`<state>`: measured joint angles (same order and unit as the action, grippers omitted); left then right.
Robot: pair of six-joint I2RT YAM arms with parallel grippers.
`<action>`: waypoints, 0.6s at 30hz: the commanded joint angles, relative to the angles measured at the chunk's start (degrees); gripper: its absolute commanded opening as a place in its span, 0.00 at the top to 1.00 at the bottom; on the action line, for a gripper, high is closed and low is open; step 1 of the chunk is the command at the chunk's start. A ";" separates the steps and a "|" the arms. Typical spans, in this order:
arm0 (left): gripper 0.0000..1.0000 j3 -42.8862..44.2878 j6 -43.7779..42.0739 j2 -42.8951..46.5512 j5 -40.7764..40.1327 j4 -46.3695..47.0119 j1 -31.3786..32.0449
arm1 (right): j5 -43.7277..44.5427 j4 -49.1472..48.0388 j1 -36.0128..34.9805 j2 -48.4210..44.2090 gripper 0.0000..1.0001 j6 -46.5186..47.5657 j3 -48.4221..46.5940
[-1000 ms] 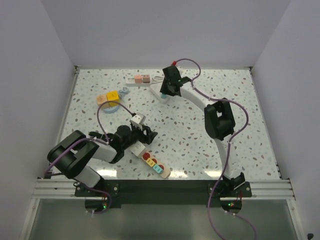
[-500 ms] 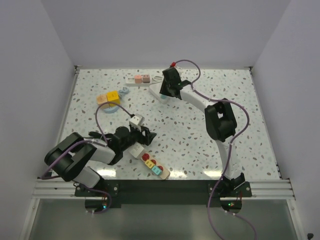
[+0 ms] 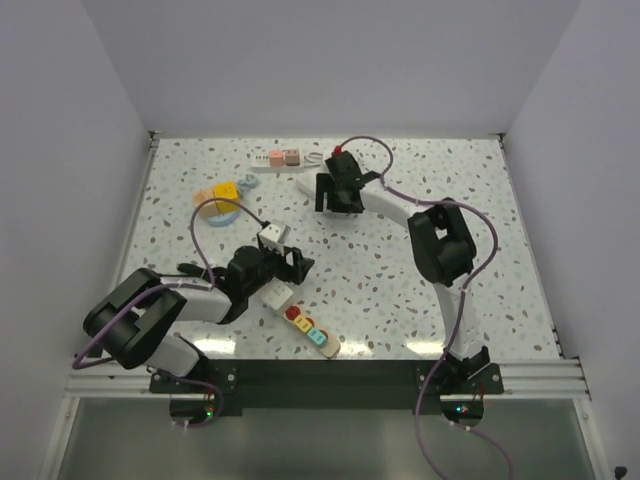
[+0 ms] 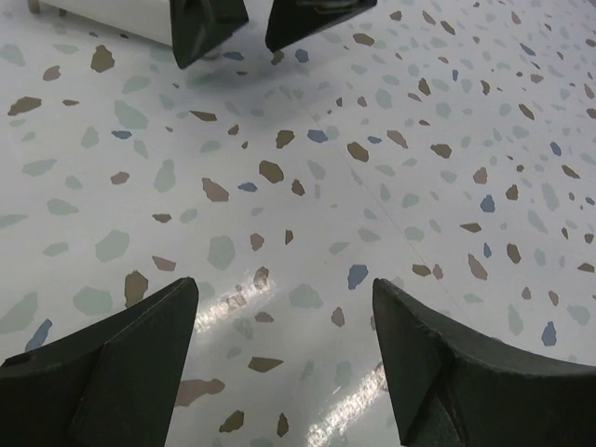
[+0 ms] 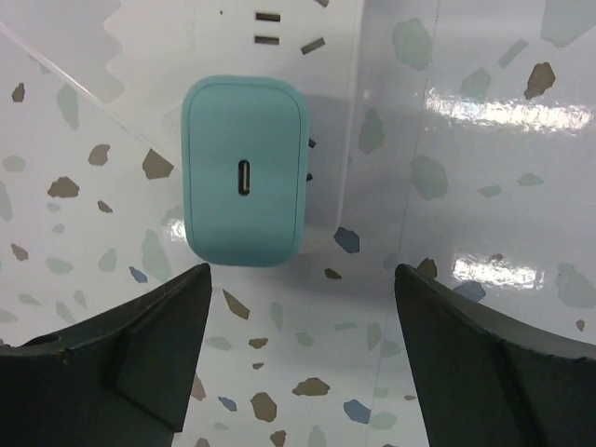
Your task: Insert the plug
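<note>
On the speckled tabletop [image 3: 400, 260], far side, a teal charger plug [image 5: 244, 184] sits on a white power strip [image 5: 186, 56] beneath the spread right hand [image 5: 298, 345]. The left hand [image 4: 284, 307], nearer, is also spread.

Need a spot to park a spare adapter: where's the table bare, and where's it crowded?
Bare: the speckled table between the right arm and the right wall, and the patch between the near white power strip and that arm's base. Crowded: far left, around the yellow blocks, far white power strip and white cube charger.
</note>
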<state>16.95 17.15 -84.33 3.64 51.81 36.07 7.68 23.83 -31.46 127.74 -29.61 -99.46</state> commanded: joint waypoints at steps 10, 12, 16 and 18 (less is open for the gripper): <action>0.07 14.51 -0.98 8.39 -10.14 -15.33 -1.44 | -2.67 -12.23 0.44 -27.51 0.05 10.09 21.75; 0.02 16.09 0.51 10.06 -10.32 -18.84 -4.25 | -2.59 -14.24 0.52 -31.40 0.02 11.58 27.28; 0.00 18.47 2.98 14.36 -8.83 -26.49 -12.06 | -0.57 -17.59 1.14 -43.26 0.02 13.16 37.30; 0.00 18.99 2.98 16.38 -10.40 -30.09 -13.48 | 2.23 -18.30 1.40 -50.90 0.02 13.96 42.49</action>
<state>33.52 18.59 -71.61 -4.62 28.86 25.41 6.22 9.54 -30.70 84.75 -18.70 -61.91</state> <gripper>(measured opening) 0.997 0.983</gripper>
